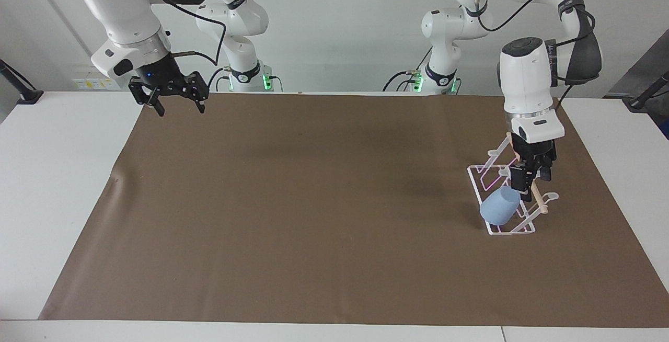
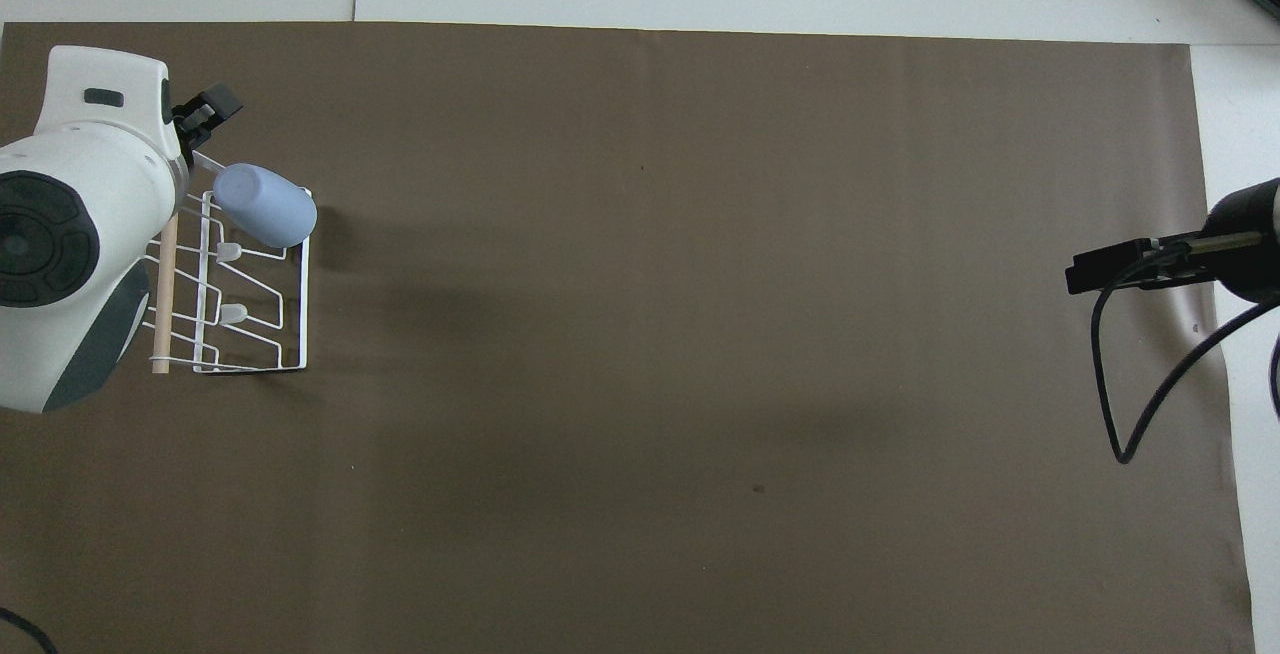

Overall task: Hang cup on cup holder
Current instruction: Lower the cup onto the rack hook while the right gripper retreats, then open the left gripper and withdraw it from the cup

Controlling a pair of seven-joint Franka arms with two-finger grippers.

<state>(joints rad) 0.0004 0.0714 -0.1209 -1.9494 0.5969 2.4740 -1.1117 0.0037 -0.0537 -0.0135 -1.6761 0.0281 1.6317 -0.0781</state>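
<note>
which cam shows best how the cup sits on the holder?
Facing view: the cup leans tilted on the cup holder, left gripper above it. Overhead shows the cup over the holder's end farthest from the robots.

Robotics laboratory. Indicators: two white multi-joint robot arms [image 1: 528,75] bolted at the edge of a plain white worktop [image 1: 57,174], green status lights at their bases, exposed black cabling [image 2: 1150,384], a large brown paper mat [image 1: 313,201] covering the work area, bare white walls, and black camera stands [image 1: 21,88] at the corners

Both grippers aloft, jaws apart.
</note>
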